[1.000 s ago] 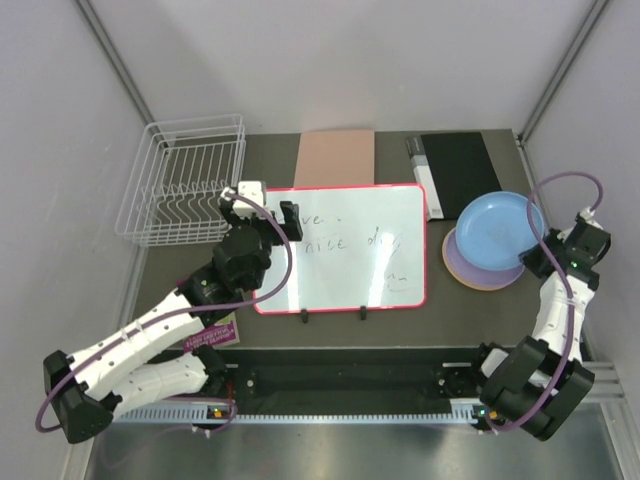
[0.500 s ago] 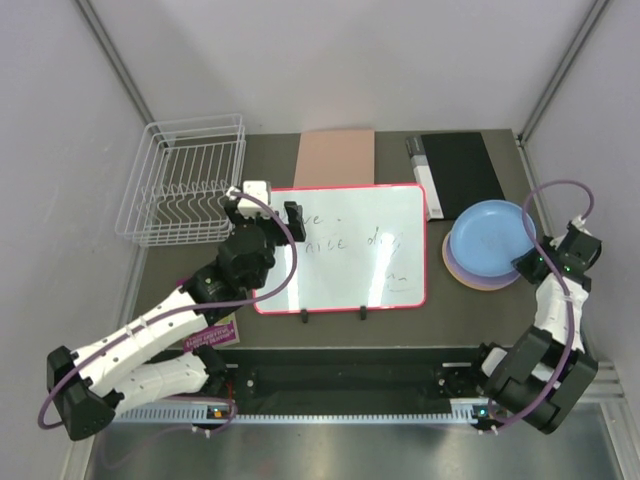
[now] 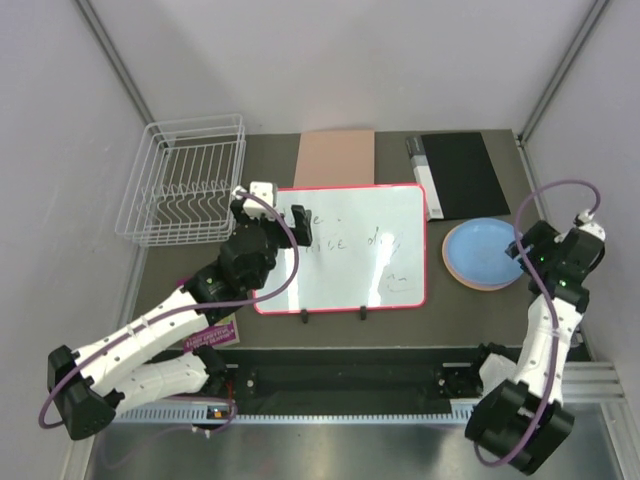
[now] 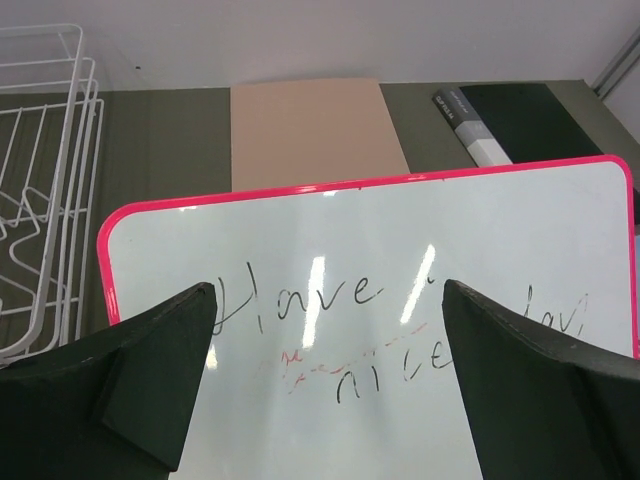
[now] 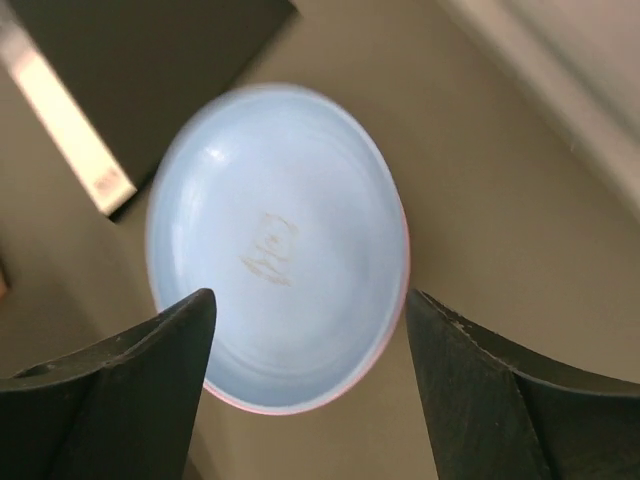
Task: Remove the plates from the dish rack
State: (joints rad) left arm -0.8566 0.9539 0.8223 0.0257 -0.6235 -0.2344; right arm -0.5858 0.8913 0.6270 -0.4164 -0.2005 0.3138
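Note:
The light blue plate [image 3: 483,250] lies flat at the table's right, on top of another plate whose pinkish rim [image 5: 300,408] peeks out beneath it. My right gripper [image 3: 527,250] hovers at the stack's right edge. In the right wrist view the right gripper [image 5: 310,297] is open above the blue plate [image 5: 270,240], holding nothing. The white wire dish rack [image 3: 185,180] stands at the back left with no plates in it. My left gripper [image 3: 280,208] is open over the whiteboard's top left corner, right of the rack [image 4: 40,200]; the left gripper [image 4: 327,288] is empty.
A red-framed whiteboard [image 3: 345,245] with handwriting fills the table's middle. Behind it lie a tan board [image 3: 335,158] and a black folder [image 3: 460,172] with a white-spined book [image 3: 420,178]. A pink card [image 3: 212,333] lies by the left arm's base.
My right gripper opened and let go of the blue plate, which settled flat onto the stack; the arm rose slightly. The left gripper drifted slightly right over the whiteboard.

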